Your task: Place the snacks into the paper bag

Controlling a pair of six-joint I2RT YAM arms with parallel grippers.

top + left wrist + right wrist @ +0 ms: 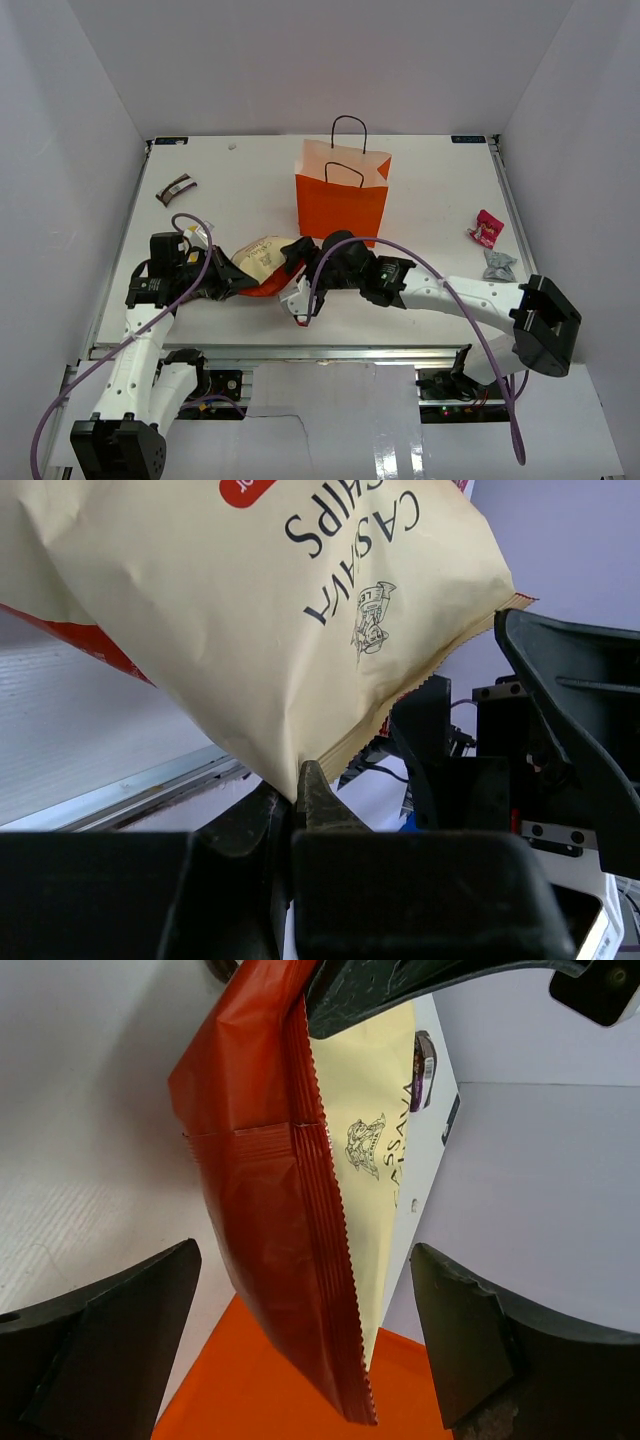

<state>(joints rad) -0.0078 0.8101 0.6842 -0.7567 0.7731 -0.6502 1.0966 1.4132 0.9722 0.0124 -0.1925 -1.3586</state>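
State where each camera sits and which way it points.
Top external: above and behind the robot, looking down at the table; left arm and right arm show.
Left wrist: looks along its shut left gripper at the crisp packet it pinches.
Right wrist: looks through the open right gripper at the packet, paper bag behind.
Shared: all three show the packet.

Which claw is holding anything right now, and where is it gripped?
The left claw pinches the crisp packet by its crimped edge. The right claw stands open around the packet, holding nothing.

crisp packet (250, 610) cropped at top edge, pink packet (485, 229) too small to read
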